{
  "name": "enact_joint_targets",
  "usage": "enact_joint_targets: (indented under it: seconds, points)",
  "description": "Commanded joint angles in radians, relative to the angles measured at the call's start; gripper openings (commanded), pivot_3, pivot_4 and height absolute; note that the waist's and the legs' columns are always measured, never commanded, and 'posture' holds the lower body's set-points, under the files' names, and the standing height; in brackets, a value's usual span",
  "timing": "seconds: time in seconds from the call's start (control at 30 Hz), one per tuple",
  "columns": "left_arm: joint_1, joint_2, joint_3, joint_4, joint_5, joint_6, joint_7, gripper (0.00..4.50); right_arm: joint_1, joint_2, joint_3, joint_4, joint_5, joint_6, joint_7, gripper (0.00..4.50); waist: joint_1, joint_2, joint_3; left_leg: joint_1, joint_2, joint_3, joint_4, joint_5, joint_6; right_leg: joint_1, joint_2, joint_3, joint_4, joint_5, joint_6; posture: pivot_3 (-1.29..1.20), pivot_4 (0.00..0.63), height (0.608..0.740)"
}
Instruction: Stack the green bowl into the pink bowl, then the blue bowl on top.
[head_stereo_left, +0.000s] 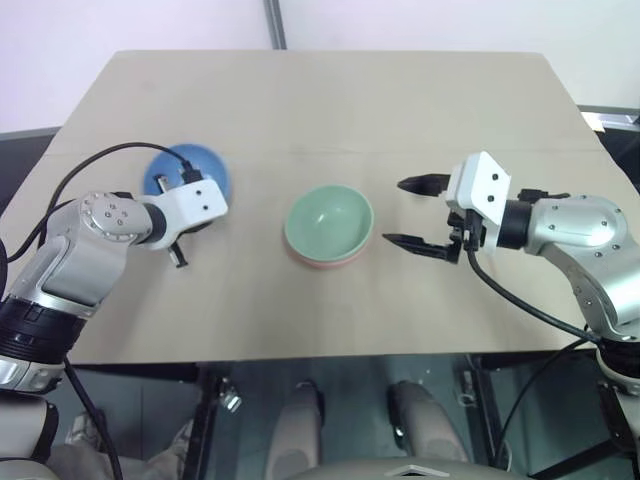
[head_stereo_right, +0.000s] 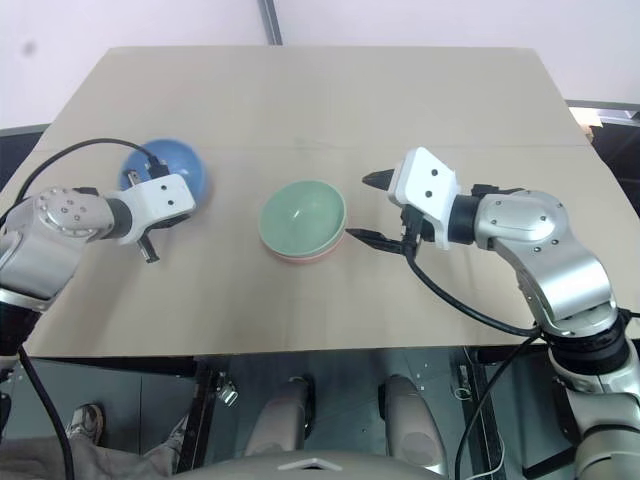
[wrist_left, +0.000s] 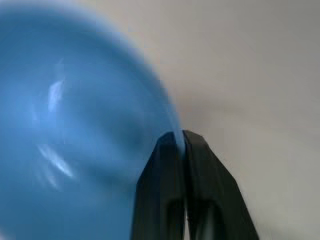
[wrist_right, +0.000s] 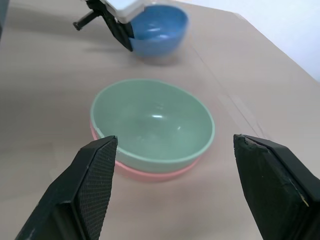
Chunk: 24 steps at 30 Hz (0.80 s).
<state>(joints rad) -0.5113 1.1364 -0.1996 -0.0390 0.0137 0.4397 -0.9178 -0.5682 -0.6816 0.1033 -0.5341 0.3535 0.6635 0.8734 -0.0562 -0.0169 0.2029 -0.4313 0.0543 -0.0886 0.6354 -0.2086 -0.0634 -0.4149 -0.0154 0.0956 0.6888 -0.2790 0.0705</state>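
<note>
The green bowl sits nested inside the pink bowl at the middle of the table; only the pink rim shows beneath it. At the left is the blue bowl. My left gripper is shut on the blue bowl's rim, one finger inside and one outside. Whether that bowl still rests on the table I cannot tell. My right gripper hangs open just to the right of the nested bowls, nothing between its fingers, and points at them.
The tan table is bare behind the bowls and along its front edge. A black cable loops from my left arm over the table's left side.
</note>
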Motion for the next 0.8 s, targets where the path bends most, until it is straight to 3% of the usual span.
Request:
enact_joint_targets:
  seconds: [0.03, 0.3, 0.47, 0.57, 0.73, 0.8]
  points:
    - [0.013, 0.021, 0.149, -0.119, -0.125, -0.139, -0.112, 0.02, 0.016, -0.022, -0.054, -0.048, 0.018, -0.002, -0.018, 4.03, 0.002, 0.0, 0.0, 0.0, 0.0, 0.0, 0.0, 0.0, 0.0, 0.0, 0.0, 0.0, 0.0, 0.0, 0.0, 0.0, 0.15, 0.74]
    - [-0.081, 0.05, 0.184, -0.247, -0.273, -0.14, -0.326, 0.02, 0.064, -0.066, -0.107, -0.051, 0.03, -0.005, -0.038, 4.03, 0.007, 0.0, 0.0, 0.001, 0.0, 0.0, 0.002, 0.0, 0.0, 0.0, 0.0, 0.0, 0.003, 0.0, 0.0, 0.0, 0.15, 0.74]
    - [-0.17, -0.061, 0.067, -0.216, -0.196, -0.239, -0.346, 0.02, 0.095, -0.09, -0.138, -0.066, 0.031, -0.005, -0.053, 4.03, 0.013, 0.0, 0.0, 0.002, 0.0, 0.0, 0.004, 0.0, 0.0, 0.001, 0.001, 0.0, 0.005, 0.0, 0.0, 0.0, 0.15, 0.74]
    - [-0.204, -0.115, 0.007, -0.205, -0.17, -0.238, -0.375, 0.99, 0.107, -0.1, -0.145, -0.081, 0.031, -0.005, -0.061, 4.03, 0.015, 0.0, 0.0, 0.001, 0.0, 0.0, 0.006, 0.0, 0.0, 0.002, 0.001, 0.0, 0.005, 0.0, 0.0, 0.0, 0.15, 0.74]
    - [-0.25, -0.206, -0.003, -0.194, -0.156, -0.22, -0.338, 3.36, 0.117, -0.111, -0.153, -0.092, 0.032, 0.0, -0.072, 4.03, 0.013, 0.0, 0.0, 0.001, 0.0, -0.001, 0.006, 0.0, 0.0, 0.002, 0.001, 0.0, 0.006, 0.0, 0.0, 0.0, 0.15, 0.74]
    - [-0.242, -0.199, 0.037, -0.192, -0.181, -0.177, -0.337, 3.36, 0.121, -0.111, -0.157, -0.097, 0.038, 0.007, -0.078, 4.03, 0.009, 0.0, 0.0, 0.001, 0.0, -0.001, 0.007, 0.0, 0.0, 0.002, 0.001, 0.0, 0.006, 0.0, 0.0, 0.0, 0.15, 0.74]
